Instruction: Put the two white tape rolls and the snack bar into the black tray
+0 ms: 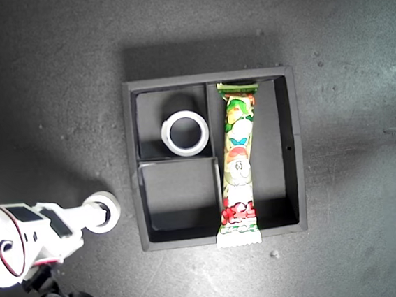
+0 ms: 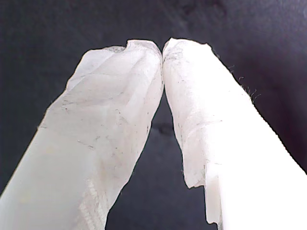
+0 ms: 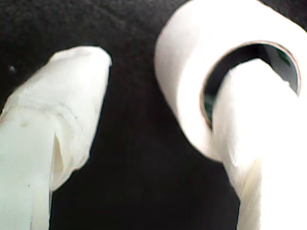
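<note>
My second tool (image 3: pixel 158 120) is spread open, one finger (image 3: pixel 259 143) threaded through the loose tape roll (image 1: pixel 103 211) outside the black tray (image 1: pixel 291 153); it may slip off. My first tool (image 2: pixel 162 48) is closed, empty.

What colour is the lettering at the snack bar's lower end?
Red, on the snack bar; the exterior view shows it best.

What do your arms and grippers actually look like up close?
My second gripper has chunky white plastic fingers wrapped in pale tape. Its arm is white with dark panels, a red cable looping beside it. My first gripper has the same white fingers, scuffed with faint marks and stray fibres at the edges.
</note>
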Tool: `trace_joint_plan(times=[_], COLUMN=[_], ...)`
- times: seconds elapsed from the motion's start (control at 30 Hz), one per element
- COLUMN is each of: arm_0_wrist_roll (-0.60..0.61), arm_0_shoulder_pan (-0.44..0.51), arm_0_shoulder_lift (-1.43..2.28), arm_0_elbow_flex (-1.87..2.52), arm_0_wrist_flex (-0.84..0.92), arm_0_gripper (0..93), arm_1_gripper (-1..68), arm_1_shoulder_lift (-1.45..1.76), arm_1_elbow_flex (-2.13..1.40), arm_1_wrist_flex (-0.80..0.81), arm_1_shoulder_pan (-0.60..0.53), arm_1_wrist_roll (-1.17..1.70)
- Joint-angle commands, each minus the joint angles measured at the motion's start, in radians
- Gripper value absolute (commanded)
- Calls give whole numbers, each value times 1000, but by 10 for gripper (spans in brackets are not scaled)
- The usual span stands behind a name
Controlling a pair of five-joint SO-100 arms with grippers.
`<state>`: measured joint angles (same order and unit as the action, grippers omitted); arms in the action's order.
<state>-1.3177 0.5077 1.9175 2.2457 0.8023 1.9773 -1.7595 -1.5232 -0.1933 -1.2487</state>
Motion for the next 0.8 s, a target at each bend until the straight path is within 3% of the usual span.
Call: trace_joint_plan(times=[0.0, 0.3, 0.5, 0.63, 0.77], arm_0_wrist_roll=[-12, 12, 29, 40, 46], arm_0_shoulder_pan=[5, -84, -141, -169, -175], arm_0_shoulder_lift=[-15, -279, -397, -388, -328], arm_0_elbow_flex=[-69, -222, -350, -397, -488], arm_0_wrist_flex=[-14, 2, 117, 190, 351], arm_0_gripper=[161, 132, 9, 1, 1], arm_1_gripper=[-2, -2, -2, -3, -3], arm_1_shoulder_lift=[32, 91, 476, 680, 885], arm_1_elbow_flex=[-11, -183, -632, -885, -1078], arm_1_wrist_flex=[21, 150, 474, 615, 658], arm_1_shoulder_pan=[-9, -34, -34, -8, 34], arm_1_wrist_roll=[-9, -75, -153, -163, -160])
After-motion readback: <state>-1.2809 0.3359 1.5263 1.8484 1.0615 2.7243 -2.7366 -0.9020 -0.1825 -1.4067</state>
